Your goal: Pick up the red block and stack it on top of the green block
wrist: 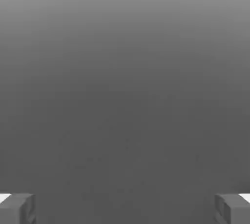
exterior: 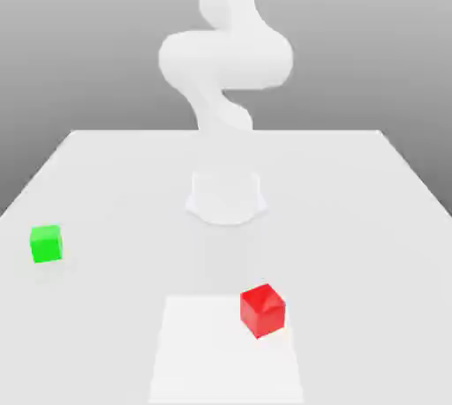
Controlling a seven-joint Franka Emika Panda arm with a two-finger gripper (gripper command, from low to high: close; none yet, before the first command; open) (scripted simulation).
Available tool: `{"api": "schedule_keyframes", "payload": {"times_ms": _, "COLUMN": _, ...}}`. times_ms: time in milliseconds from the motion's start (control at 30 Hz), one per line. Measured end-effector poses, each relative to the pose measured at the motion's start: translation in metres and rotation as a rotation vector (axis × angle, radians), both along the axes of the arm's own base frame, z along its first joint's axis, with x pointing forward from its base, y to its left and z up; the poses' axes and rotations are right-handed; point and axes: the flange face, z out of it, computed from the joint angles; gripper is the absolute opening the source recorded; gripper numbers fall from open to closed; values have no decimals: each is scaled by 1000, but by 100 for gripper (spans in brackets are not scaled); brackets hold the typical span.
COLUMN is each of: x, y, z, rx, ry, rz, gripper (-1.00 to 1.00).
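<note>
A white robot arm (exterior: pixel 225 59) stood at the upper center of the exterior view's frame, the task at its opening step: reaching for the red block (exterior: pixel 262 311). That cube sat at the lower part of the frame, toward the exterior view's right, at the upper corner of a pale panel (exterior: pixel 221 359) on the white tabletop (exterior: pixel 353 218). The green block (exterior: pixel 46 244), the intended base of the stack, rested near the exterior view's left edge, well apart from its partner. In the hand view, the fingers of the gripper (wrist: pixel 125 209) stood wide apart with nothing between them (a ready pose, by the look of it). The next move called for lining up over the red cube, turned at an angle, and lowering around it before closing. No brand, label or writing could be read on blocks, arm or table.
</note>
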Motion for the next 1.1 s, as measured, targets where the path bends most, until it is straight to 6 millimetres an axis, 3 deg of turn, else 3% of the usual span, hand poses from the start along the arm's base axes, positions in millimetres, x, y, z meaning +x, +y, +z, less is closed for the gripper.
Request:
{"api": "schedule_keyframes", "payload": {"times_ms": 133, "x": 41, "y": 11, "z": -99, "rx": -28, "ry": 150, "rz": 91, "gripper": 0}}
{"api": "schedule_keyframes", "payload": {"times_ms": 300, "x": 57, "y": 30, "z": -224, "rx": -73, "ry": 332, "rz": 206, "gripper": 0}}
{"api": "schedule_keyframes", "payload": {"times_ms": 433, "x": 43, "y": 44, "z": -325, "rx": -118, "ry": 483, "rz": 305, "gripper": 0}}
{"api": "schedule_keyframes", "payload": {"times_ms": 533, "x": 14, "y": 51, "z": -401, "rx": -160, "ry": 607, "rz": 385, "gripper": 0}}
{"api": "schedule_keyframes", "payload": {"times_ms": 600, "x": -6, "y": 53, "z": -440, "rx": -185, "ry": 673, "rz": 431, "gripper": 0}}
{"api": "schedule_keyframes", "payload": {"times_ms": 833, "x": -15, "y": 53, "z": -511, "rx": -194, "ry": 700, "rz": 447, "gripper": 0}}
{"api": "schedule_keyframes", "payload": {"times_ms": 867, "x": -15, "y": 52, "z": -516, "rx": -194, "ry": 700, "rz": 447, "gripper": -100}}
{"api": "schedule_keyframes", "payload": {"times_ms": 1100, "x": -15, "y": 53, "z": -515, "rx": -194, "ry": 701, "rz": 447, "gripper": -100}}
